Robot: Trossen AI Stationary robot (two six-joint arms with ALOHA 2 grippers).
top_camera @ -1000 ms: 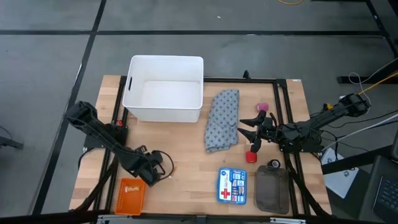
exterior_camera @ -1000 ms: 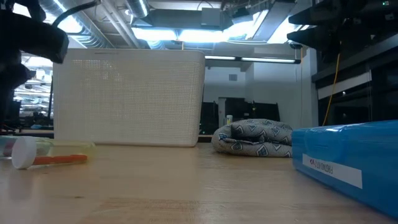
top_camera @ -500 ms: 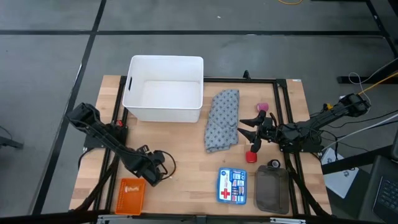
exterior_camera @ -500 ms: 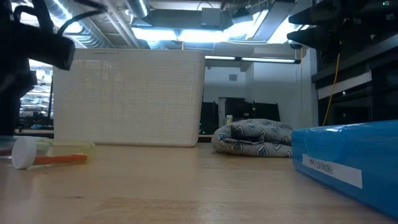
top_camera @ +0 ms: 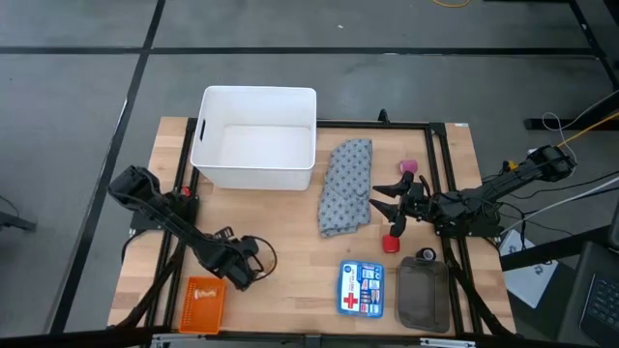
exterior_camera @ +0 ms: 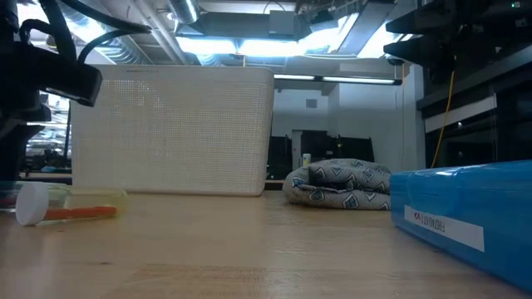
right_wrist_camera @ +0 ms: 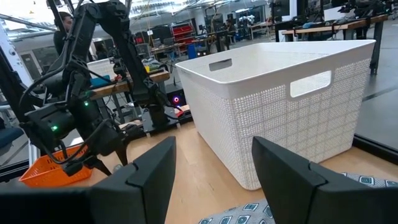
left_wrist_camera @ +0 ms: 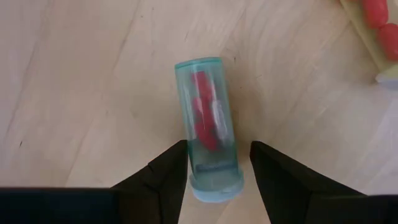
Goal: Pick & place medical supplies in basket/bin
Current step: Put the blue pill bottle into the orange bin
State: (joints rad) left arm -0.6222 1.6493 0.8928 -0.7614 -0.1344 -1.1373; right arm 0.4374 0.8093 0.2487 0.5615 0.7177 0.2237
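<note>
My desk [top_camera: 290, 242] was pale, smooth-grained wood, and on it stood one white rectangular plastic bin [top_camera: 255, 138] with perforated, mesh-textured walls and slot handles. Beside the bin lay one soft grey-blue patterned cloth [top_camera: 345, 185], crumpled into a long fold. I counted one small red cylinder [top_camera: 390, 243] standing upright near my right gripper [top_camera: 380, 208], and one small pink cylinder [top_camera: 409, 166] a little beyond it. Nearer the front edge sat one flat blue box with a red cross [top_camera: 361, 288], one grey translucent plastic tray, one small dark round piece [top_camera: 427, 255], and one orange mesh basket [top_camera: 203, 303]. My left gripper [left_wrist_camera: 215, 163] was low over the desk, close to the orange basket, its jaws spread on either side of one clear teal plastic tube with red pieces inside [left_wrist_camera: 208, 127]; the tube lay flat on the wood between them, and I could not tell whether either jaw touched it. My right gripper hung just beside the cloth's edge, jaws wide apart and holding nothing, facing the white bin.
</note>
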